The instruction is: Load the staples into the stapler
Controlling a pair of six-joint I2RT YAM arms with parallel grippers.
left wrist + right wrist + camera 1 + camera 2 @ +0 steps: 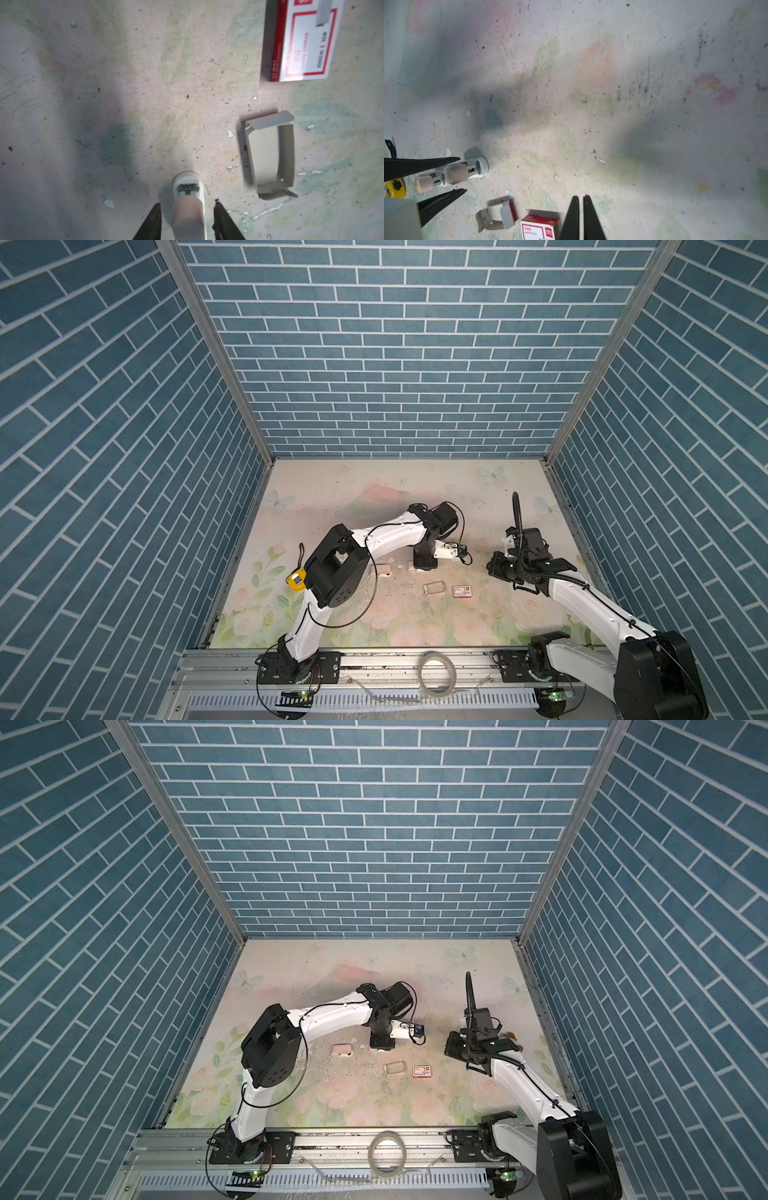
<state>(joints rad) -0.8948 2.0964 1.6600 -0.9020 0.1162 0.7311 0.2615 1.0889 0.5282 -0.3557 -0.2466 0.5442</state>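
Black fingers of the left claw fill the foreground of its wrist view. They stand partly open on either side of the stapler, and a sliver of table shows between each finger and the stapler's flanks, so by my judgement the claw grips nothing. The right claw hovers well apart from that one, its fingers drawn almost together with nothing between them.

The stapler lies flat between the left claw's fingers, white nose just past the tips and pink cap back toward the palm. Off to one side of that claw and well ahead of its tips sits the red-and-white box. The grey cardboard tray lies on the same side, just ahead of the fingertips, out of the box and looking empty. The box is also just beside the right claw's fingers.

A grey strip of staples lies on top of the red-and-white box. Grey metal glints in the stapler's nose, but I cannot tell whether that is staples or bare magazine.

The box is open and its tray looks empty, but the strip on the box is still to be loaded. What is left is probably to load the strip and see the stapler shut.
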